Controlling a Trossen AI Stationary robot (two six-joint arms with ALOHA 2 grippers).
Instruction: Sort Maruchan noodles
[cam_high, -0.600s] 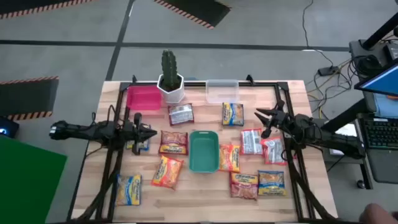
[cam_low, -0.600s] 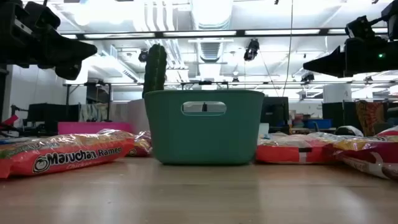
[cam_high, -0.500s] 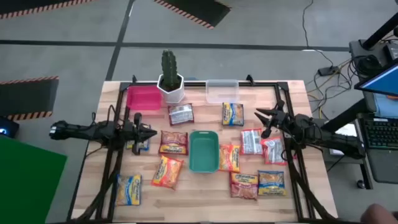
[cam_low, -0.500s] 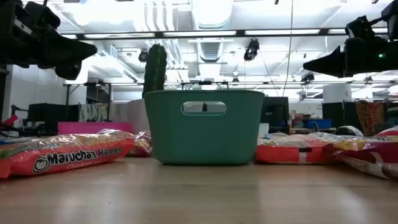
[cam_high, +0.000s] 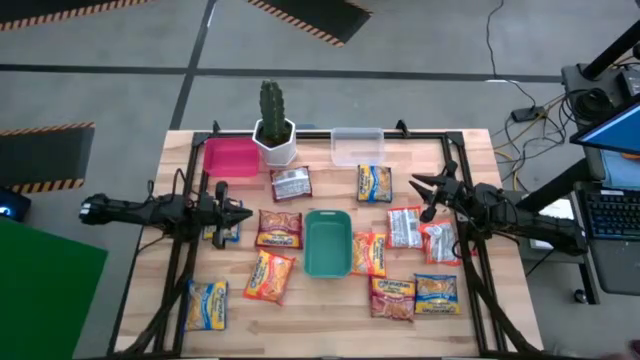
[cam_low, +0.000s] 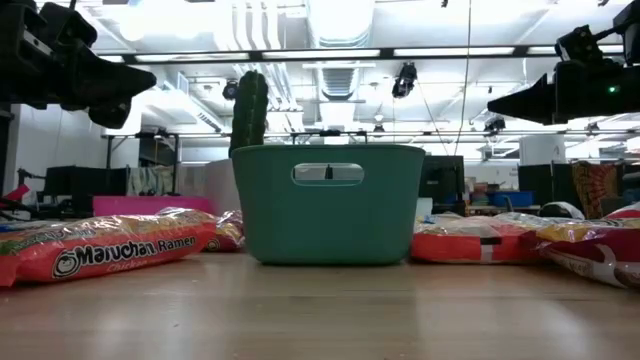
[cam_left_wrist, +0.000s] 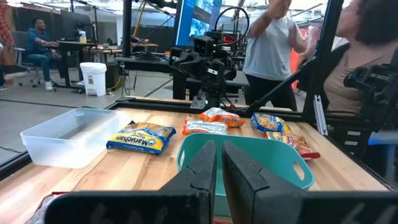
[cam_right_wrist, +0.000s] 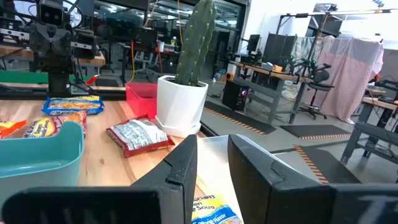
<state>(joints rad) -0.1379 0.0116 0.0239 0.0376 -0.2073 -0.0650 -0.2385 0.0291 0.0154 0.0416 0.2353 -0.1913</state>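
Several Maruchan packets lie flat on the wooden table around the green tray (cam_high: 327, 243). The yellow-blue ones include one (cam_high: 374, 183) near the clear tray and one (cam_high: 206, 305) at the near left. An orange-red one (cam_high: 279, 229) and a white-red one (cam_high: 291, 184) lie left of the green tray. More packets (cam_high: 405, 227) lie to its right. My left gripper (cam_high: 246, 212) hovers shut above the table's left side, over a yellow-blue packet (cam_high: 222, 233), pointing at the green tray (cam_left_wrist: 249, 163). My right gripper (cam_high: 418, 195) hovers open above the right side, near the white-red packets.
A pink tray (cam_high: 231, 157), a cactus in a white pot (cam_high: 272, 128) and a clear tray (cam_high: 357, 146) stand along the far edge. A black frame (cam_high: 180, 270) runs along the table's sides. People stand beyond the table (cam_left_wrist: 273, 50). Bare wood shows along the near edge (cam_high: 320, 310).
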